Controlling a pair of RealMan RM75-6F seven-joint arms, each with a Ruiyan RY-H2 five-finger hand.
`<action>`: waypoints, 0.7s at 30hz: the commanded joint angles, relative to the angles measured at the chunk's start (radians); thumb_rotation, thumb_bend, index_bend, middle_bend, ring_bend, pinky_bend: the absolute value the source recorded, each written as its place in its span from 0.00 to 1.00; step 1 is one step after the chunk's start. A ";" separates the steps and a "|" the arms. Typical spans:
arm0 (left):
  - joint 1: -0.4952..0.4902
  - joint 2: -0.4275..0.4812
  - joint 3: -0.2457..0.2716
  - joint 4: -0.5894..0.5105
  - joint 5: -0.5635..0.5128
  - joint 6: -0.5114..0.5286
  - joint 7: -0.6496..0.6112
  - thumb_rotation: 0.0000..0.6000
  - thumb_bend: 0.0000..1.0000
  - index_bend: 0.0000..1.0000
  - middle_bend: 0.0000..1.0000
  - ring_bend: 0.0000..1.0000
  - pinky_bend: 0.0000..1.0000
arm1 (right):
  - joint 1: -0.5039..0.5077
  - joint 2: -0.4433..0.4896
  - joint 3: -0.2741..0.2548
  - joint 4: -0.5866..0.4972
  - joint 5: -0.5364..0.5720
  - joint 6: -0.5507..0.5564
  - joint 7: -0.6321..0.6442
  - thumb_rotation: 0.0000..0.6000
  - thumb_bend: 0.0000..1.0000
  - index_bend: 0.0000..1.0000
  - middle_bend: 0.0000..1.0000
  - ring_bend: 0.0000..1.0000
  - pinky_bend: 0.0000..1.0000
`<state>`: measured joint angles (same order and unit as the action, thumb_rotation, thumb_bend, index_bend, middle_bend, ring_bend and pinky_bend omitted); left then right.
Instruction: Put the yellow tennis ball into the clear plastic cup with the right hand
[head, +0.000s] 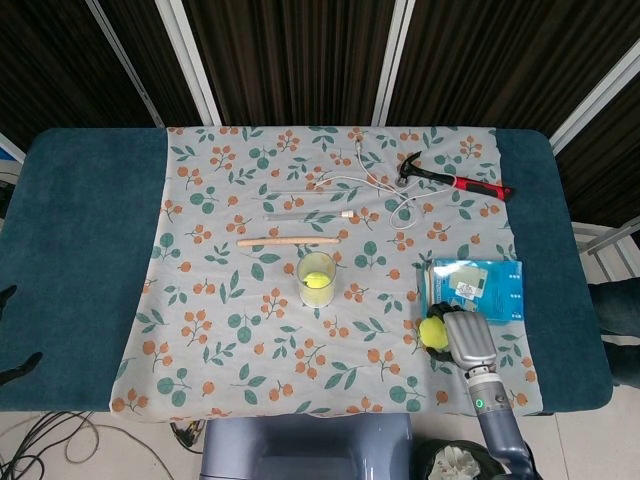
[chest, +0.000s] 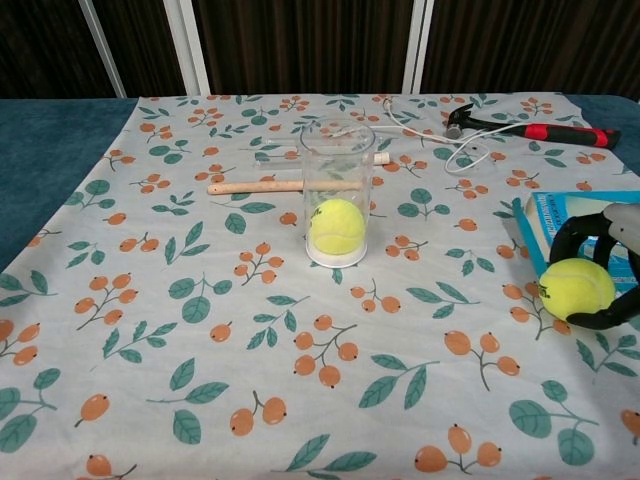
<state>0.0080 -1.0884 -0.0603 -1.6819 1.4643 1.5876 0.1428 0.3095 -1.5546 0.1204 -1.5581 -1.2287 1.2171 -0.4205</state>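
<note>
Chest view: right hand (chest: 607, 268) has dark fingers curled around the yellow tennis ball (chest: 577, 288) on the floral-clothed counter (chest: 200, 300), apparently grasping for transfer to the clear plastic cup (chest: 337, 190), well apart leftward.

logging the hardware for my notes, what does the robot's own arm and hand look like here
Mostly the right arm shows. The right hand has a silver-grey metallic back and black fingers. Behind it sits a grey cylindrical wrist with a small green light, then a blue-grey forearm. No cables, sleeves or readable markings are visible. The left arm is out of view except for its dark fingertips.
</note>
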 joint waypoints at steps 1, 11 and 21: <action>-0.001 0.002 0.001 -0.001 -0.001 -0.003 -0.001 1.00 0.02 0.13 0.00 0.00 0.00 | 0.006 0.001 0.008 0.001 0.001 0.007 -0.006 1.00 0.27 0.58 0.48 0.52 0.72; 0.002 0.004 0.000 -0.003 -0.001 0.002 -0.006 1.00 0.02 0.13 0.00 0.00 0.00 | 0.030 0.074 0.058 -0.101 -0.004 0.020 -0.011 1.00 0.31 0.58 0.49 0.54 0.79; 0.004 0.005 0.000 -0.005 0.000 0.006 -0.008 1.00 0.02 0.13 0.00 0.00 0.00 | 0.159 0.175 0.220 -0.274 0.094 -0.019 -0.144 1.00 0.31 0.58 0.49 0.54 0.85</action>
<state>0.0118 -1.0837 -0.0604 -1.6866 1.4641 1.5936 0.1350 0.4300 -1.4013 0.3027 -1.8019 -1.1788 1.2173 -0.5260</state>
